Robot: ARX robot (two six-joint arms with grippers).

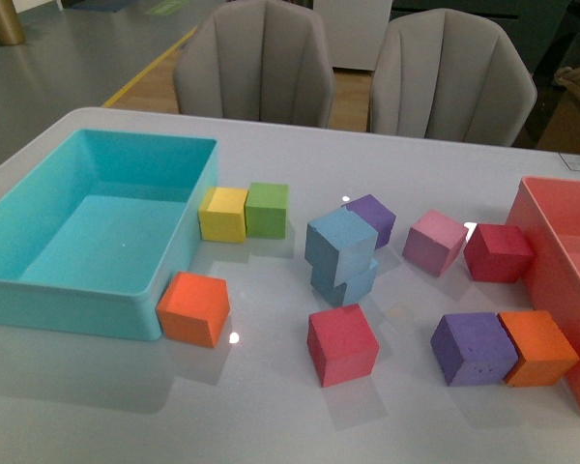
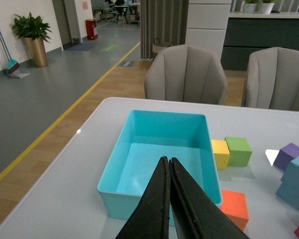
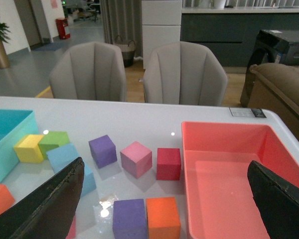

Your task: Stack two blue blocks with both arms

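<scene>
The two blue blocks stand stacked in the middle of the table. The upper one sits skewed on the lower one. No arm shows in the front view. In the left wrist view my left gripper is shut and empty, above the near wall of the turquoise bin. The stack lies far off to its side. In the right wrist view my right gripper is wide open and empty, raised over the table. The upper blue block and the lower one show beside one finger.
Around the stack stand yellow, green, orange, red, purple, pink, dark red, purple and orange cubes. A coral bin sits at the right. Two chairs stand behind the table.
</scene>
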